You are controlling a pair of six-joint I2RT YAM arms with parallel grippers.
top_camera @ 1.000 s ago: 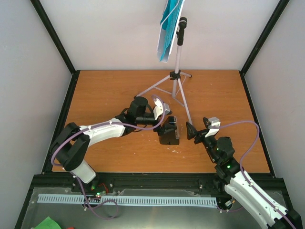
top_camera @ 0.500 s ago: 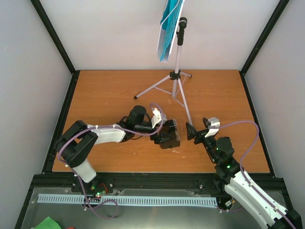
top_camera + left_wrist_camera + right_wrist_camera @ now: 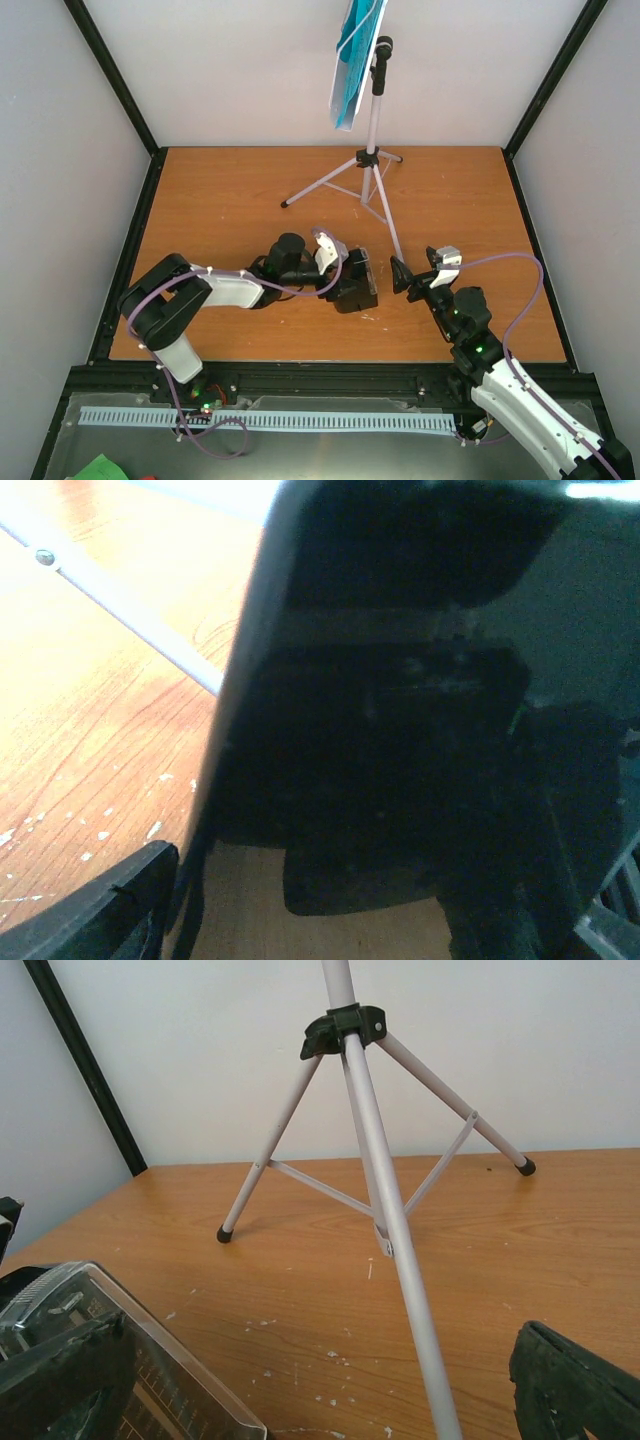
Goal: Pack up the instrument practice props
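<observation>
The left claw point(image 3: 345, 278) sat around the small black metronome point(image 3: 362, 292) near the middle of the bench point(image 3: 220, 200). I could not tell whether it had clenched. The right claw point(image 3: 409, 281) hung released, just beside the metronome. The grey tripod music stand point(image 3: 372, 170) stood behind, carrying cyan sheet music point(image 3: 350, 60).

White-and-black arms point(image 3: 230, 290), purple cables point(image 3: 505, 256)

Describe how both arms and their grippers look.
Both the left arm and right arm have white link shells, black joints and a looping lilac cable. The left gripper and right gripper have black fingers behind a white wrist block.
</observation>
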